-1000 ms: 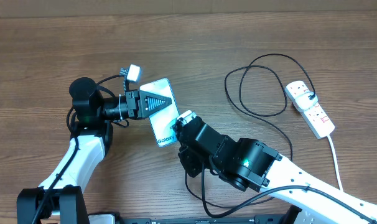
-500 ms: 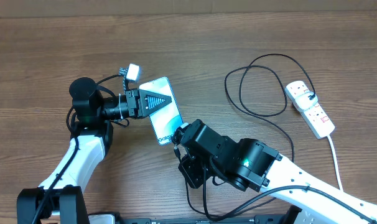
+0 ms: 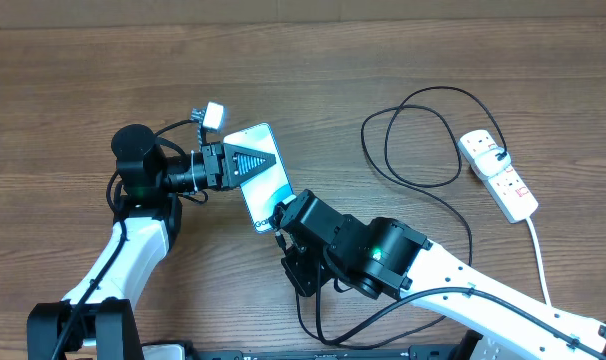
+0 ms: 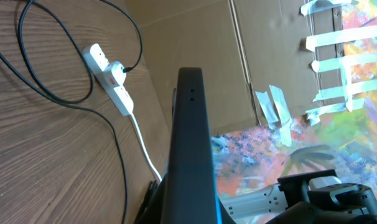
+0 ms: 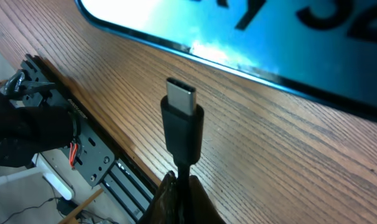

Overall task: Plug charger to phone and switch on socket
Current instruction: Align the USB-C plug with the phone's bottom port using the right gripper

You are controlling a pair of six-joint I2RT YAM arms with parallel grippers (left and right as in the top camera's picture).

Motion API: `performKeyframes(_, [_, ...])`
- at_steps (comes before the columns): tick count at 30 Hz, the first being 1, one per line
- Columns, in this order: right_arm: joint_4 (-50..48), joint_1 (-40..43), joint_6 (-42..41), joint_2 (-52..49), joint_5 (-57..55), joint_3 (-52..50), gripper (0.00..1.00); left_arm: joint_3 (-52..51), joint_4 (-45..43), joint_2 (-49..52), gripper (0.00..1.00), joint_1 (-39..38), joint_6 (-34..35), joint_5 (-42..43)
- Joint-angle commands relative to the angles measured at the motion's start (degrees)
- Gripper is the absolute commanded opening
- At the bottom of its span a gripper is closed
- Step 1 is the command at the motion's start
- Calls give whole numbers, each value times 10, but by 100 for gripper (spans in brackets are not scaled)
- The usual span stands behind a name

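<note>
The phone (image 3: 267, 188) is held on edge well above the table, with my left gripper (image 3: 251, 163) shut on its upper half. In the left wrist view it shows as a dark upright bar (image 4: 188, 137). My right gripper (image 3: 280, 217) is at the phone's lower end, shut on the charger (image 5: 180, 118) just behind its plug tip. The metal tip points at the phone's bright blue edge (image 5: 257, 43), a short gap away. The charger cable (image 3: 423, 140) loops across the table to the socket (image 3: 498, 174), a white power strip with a black plug in it.
The socket's white cord (image 3: 536, 250) runs toward the table's front right edge. Cardboard walls (image 4: 195, 37) stand behind the table. My right arm's body (image 3: 383, 258) lies over the front middle of the table.
My right gripper has moved down a little with the plug, closing in on the phone's lower end and covering most of its white strip. The left gripper and the phone have stayed still.
</note>
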State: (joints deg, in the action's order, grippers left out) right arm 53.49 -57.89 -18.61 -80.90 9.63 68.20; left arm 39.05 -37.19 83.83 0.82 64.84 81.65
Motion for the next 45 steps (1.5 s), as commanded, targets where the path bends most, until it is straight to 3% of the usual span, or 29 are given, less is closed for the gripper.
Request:
performKeyframes(1, [0,-3,11,2,-7,0,4,12,-1,2,4,0,-32,9])
performKeyframes(45, [-4,23,5,2,32,0,4,12,-12,2,4,0,-15,52])
